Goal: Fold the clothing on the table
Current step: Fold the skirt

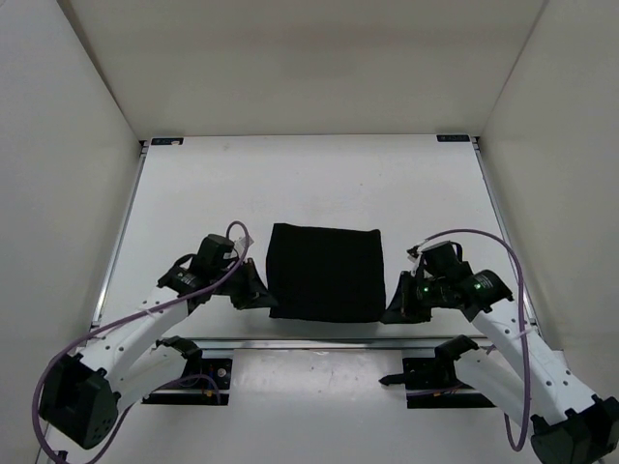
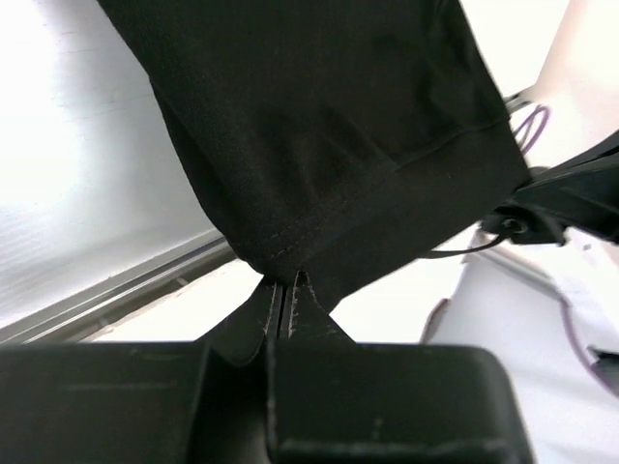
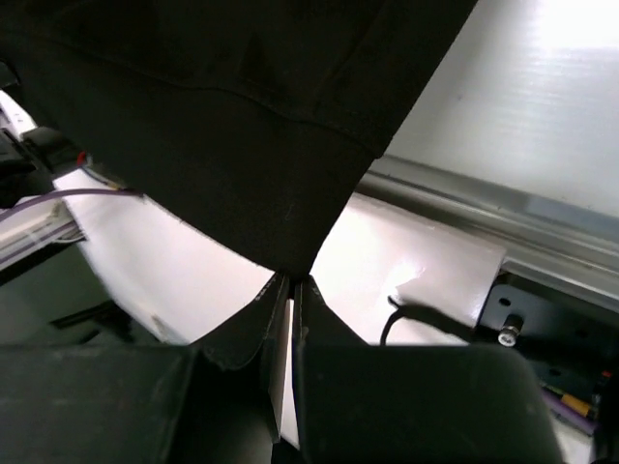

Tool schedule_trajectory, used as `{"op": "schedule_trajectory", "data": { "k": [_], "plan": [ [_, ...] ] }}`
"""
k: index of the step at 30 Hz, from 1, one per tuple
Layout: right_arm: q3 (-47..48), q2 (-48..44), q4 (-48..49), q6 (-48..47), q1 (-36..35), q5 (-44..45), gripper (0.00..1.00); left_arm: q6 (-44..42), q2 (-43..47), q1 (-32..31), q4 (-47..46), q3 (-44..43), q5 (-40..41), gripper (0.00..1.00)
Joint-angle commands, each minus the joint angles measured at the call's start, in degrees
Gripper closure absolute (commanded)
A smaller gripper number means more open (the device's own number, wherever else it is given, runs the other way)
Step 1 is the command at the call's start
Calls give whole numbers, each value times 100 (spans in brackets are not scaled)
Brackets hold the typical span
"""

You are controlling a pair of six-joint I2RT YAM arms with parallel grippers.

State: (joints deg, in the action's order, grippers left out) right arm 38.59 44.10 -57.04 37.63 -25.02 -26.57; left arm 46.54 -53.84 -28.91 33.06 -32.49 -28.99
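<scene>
matt blk cloth clothing (image 1: 324,273)

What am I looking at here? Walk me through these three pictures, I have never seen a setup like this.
These are two robot arms bolted side by side at the near edge of a white table. The wide picture comes from a fixed camera above and behind them. The other two come from small cameras on each wrist, looking along that arm's own fingers.

The black square in the middle is the clothing, a limp piece of fabric. The left gripper has its fingers shut on the near left corner, and the right gripper has its fingers shut on the near right corner. In both wrist views the cloth hangs from the pinched corner, above the table's metal rail. Nothing else lies on the table.
</scene>
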Motion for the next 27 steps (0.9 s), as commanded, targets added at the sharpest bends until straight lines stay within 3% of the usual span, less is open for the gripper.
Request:
{"op": "schedule_trajectory", "data": {
  "k": [1, 6, 9, 20, 23, 27],
  "plan": [
    [228, 300, -89, -263, 329, -515, 100, 162, -186, 323, -176, -98, -326, 100],
    [825, 1476, 245, -1125, 988, -639, 100, 214, -1266, 1000, -1150, -442, -1081, 95],
    [1308, 2241, 447, -1529, 1375, -604, 100, 145, -2065, 1238, -1276, -1056, -1161, 94],
    [2846, 4527, 1133, -1987, 1684, -402, 100, 513, -4045, 1554, -2241, -2208, -1434, 85],
    [3338, 5081, 1204, -2075, 1789, -428, 100, 941, -4546, 1651, -2662, -2490, -1556, 84],
    [3821, 5854, 1362, -2084, 2053, -472, 100, 1706, -5074, 1783, -3586, -2823, -1828, 72]
  ]
}}
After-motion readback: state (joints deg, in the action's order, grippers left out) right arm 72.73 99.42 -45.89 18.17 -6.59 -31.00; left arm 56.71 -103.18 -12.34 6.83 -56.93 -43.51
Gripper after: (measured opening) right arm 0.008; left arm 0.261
